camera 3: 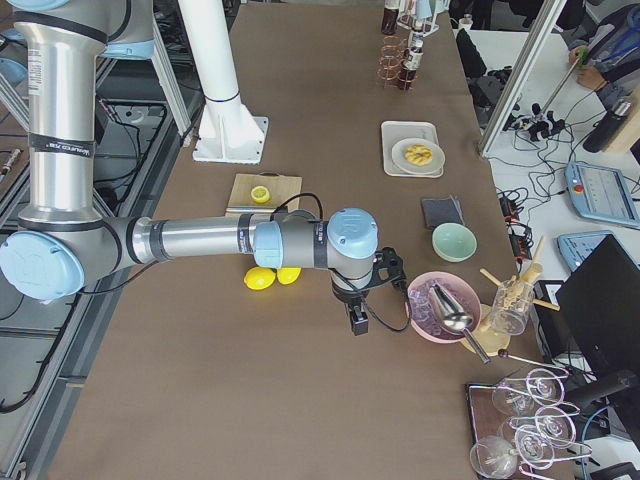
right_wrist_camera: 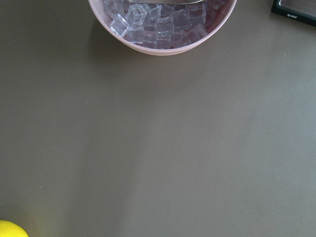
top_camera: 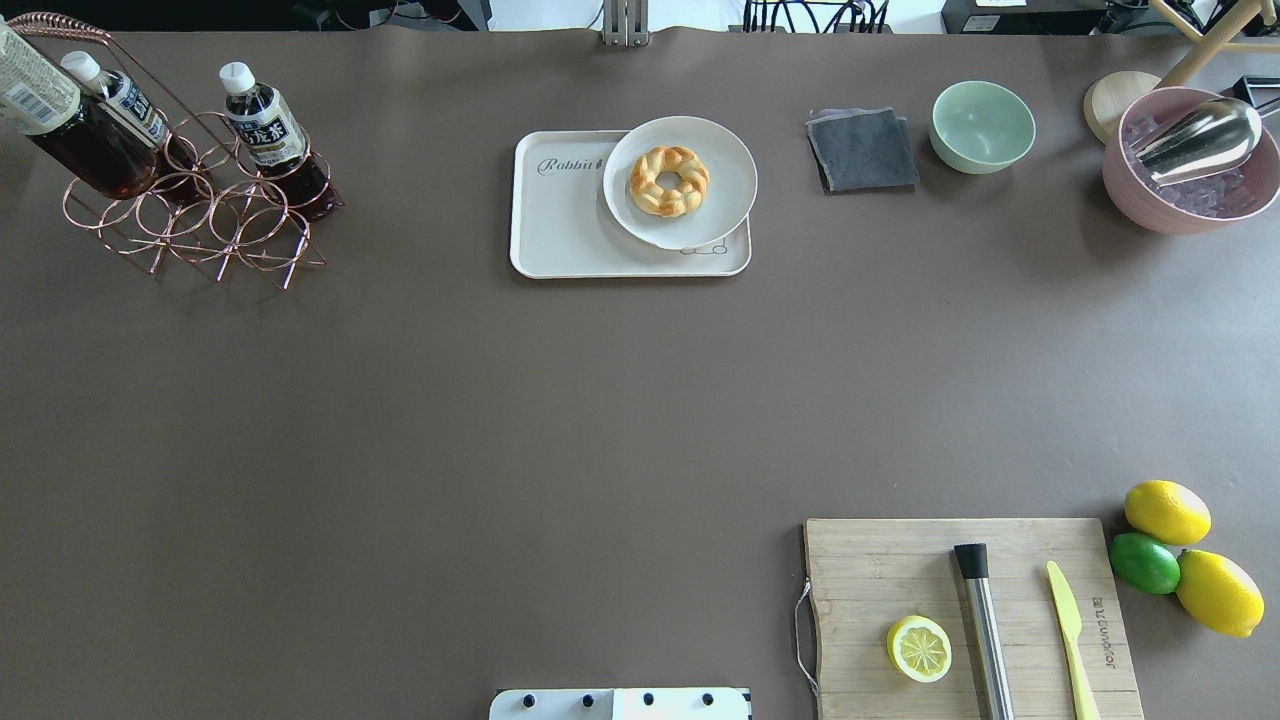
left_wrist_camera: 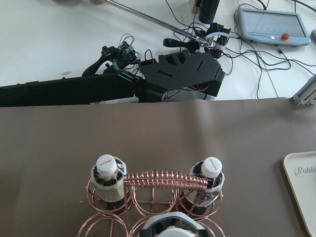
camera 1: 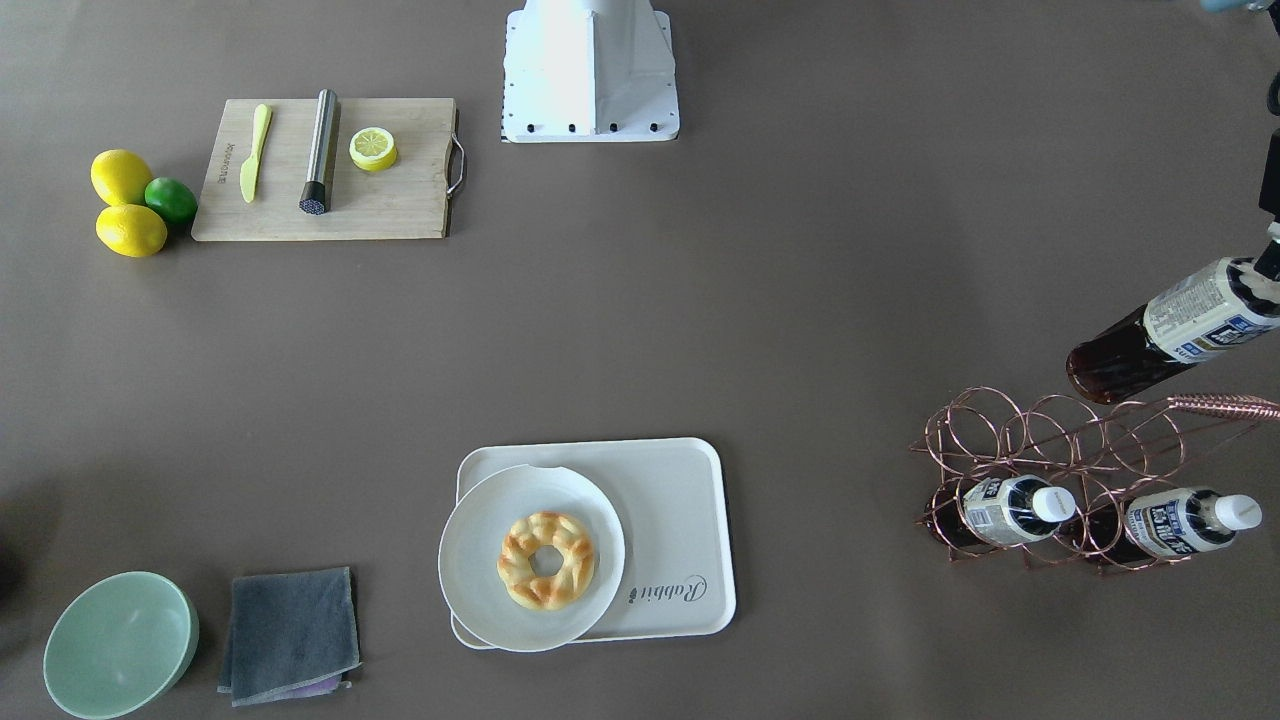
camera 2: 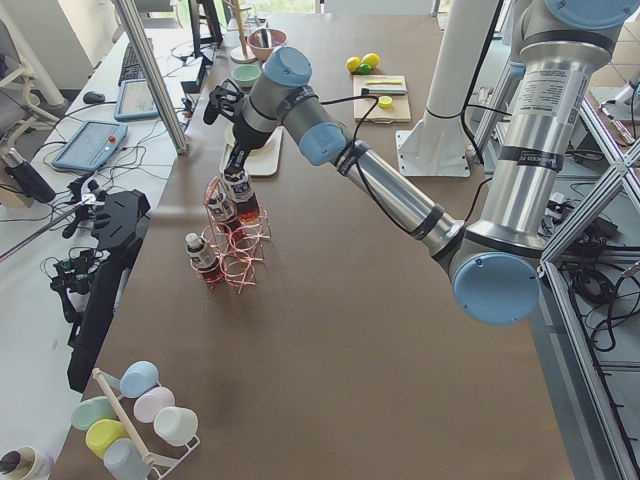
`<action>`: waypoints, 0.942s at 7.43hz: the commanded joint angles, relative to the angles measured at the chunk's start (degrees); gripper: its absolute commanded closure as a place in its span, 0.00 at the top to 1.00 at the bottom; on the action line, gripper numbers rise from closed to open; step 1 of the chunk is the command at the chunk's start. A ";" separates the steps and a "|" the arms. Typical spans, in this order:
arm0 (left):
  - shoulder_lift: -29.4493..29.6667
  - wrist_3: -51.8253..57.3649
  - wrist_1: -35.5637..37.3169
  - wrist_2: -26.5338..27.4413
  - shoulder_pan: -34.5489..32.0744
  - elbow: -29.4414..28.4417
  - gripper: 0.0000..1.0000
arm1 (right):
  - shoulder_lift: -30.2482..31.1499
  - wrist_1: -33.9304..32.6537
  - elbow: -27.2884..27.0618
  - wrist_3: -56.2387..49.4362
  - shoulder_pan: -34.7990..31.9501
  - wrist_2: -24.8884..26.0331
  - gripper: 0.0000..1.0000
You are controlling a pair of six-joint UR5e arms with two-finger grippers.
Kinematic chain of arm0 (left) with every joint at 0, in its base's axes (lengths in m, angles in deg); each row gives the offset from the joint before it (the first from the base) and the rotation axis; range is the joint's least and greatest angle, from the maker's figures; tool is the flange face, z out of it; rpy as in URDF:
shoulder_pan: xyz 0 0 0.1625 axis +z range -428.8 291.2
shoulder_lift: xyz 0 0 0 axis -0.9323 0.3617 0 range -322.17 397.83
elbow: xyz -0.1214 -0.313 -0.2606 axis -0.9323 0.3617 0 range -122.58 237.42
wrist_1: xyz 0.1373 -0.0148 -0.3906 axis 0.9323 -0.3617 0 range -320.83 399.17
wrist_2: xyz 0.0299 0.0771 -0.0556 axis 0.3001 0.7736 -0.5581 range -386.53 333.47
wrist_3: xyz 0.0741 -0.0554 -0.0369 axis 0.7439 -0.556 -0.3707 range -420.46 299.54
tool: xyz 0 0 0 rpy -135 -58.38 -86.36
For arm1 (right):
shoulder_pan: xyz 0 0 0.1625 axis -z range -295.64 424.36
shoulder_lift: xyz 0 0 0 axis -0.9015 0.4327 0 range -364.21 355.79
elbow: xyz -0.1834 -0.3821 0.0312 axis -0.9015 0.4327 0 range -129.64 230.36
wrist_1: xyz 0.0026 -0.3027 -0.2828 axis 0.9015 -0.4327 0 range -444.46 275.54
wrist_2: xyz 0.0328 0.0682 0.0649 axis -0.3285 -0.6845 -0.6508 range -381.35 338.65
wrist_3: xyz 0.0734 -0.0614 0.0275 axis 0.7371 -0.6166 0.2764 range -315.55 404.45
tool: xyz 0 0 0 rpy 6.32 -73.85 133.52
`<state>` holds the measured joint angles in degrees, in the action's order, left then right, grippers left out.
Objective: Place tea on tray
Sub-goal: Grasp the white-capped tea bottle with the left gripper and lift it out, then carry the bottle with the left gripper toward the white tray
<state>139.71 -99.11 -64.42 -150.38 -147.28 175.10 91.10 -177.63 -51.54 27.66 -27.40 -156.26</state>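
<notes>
1. Brown worktop (top_camera: 500, 420) bore cream rectangular plastic tray (top_camera: 560, 235); cable-strewn benches (left_wrist_camera: 49, 49) flanked it.
2. Left tool (camera 2: 237, 165) clamped clear plastic tea bottle (camera 1: 1170, 325), tilted above copper wire rack (camera 1: 1050, 440), far from tray.
3. Right tool (camera 3: 357, 322): wide open.

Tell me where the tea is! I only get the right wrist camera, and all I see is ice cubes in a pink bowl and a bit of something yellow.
Observer: It's at the other end of the table. The left gripper holds one tea bottle by its cap end, tilted above a copper wire rack.
Operator: Are there more bottles?
Observer: Yes, a second bottle and a third bottle sit in the rack.
Operator: Is the tray empty?
Observer: No. A round plate with a braided doughnut covers part of the tray. The side with the "Rabbit" script is bare.
</notes>
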 commanded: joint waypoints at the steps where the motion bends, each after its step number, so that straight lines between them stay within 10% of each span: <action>1: 0.24 -0.81 6.27 0.45 2.61 6.42 0.00 | 0.31 0.00 -0.23 0.00 0.00 0.00 1.00; 7: 26.83 -15.72 24.57 24.75 37.29 1.71 0.00 | -0.13 0.00 -0.58 0.00 0.00 -0.18 1.00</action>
<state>157.86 -111.56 -45.04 -133.61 -119.97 180.48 91.02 -177.61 -52.20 27.62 -27.40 -156.35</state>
